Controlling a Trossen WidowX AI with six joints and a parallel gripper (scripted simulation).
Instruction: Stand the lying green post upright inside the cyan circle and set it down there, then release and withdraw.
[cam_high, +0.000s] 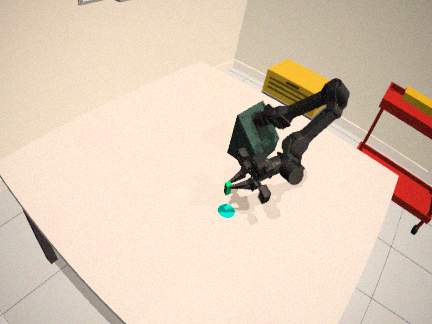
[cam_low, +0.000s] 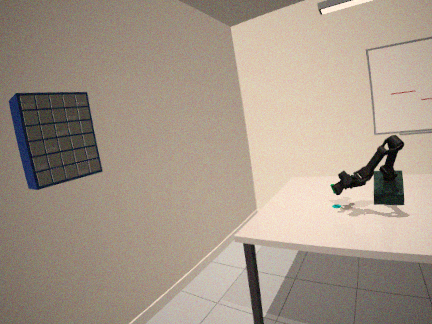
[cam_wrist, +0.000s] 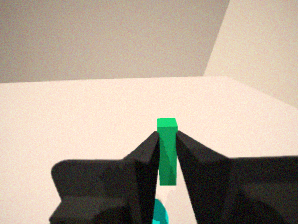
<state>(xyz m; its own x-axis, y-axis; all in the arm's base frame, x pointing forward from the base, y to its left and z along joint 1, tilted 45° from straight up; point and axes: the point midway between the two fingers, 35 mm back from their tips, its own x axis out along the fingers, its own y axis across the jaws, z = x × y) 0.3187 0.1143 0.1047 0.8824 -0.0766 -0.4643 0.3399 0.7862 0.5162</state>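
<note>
The green post (cam_high: 228, 188) (cam_low: 333, 188) (cam_wrist: 168, 162) is held in the air, near upright with a slight tilt in the top view. My gripper (cam_high: 229, 186) (cam_wrist: 166, 135) is shut on it, one finger on each side, and reaches out at a low slant. The cyan circle (cam_high: 226, 212) (cam_low: 336, 206) (cam_wrist: 160, 212) lies flat on the table, lower than the post, with shadow over part of it. In the wrist view it shows only partly, below the post's lower end, and the left finger hides the rest. The post does not touch the table.
A dark green block (cam_high: 239, 134) (cam_low: 389, 194) stands on the table (cam_high: 125, 200) (cam_low: 300, 220) under the arm's base. A yellow cabinet (cam_high: 292, 74) and a red cart (cam_high: 413, 192) stand beyond the table's edge.
</note>
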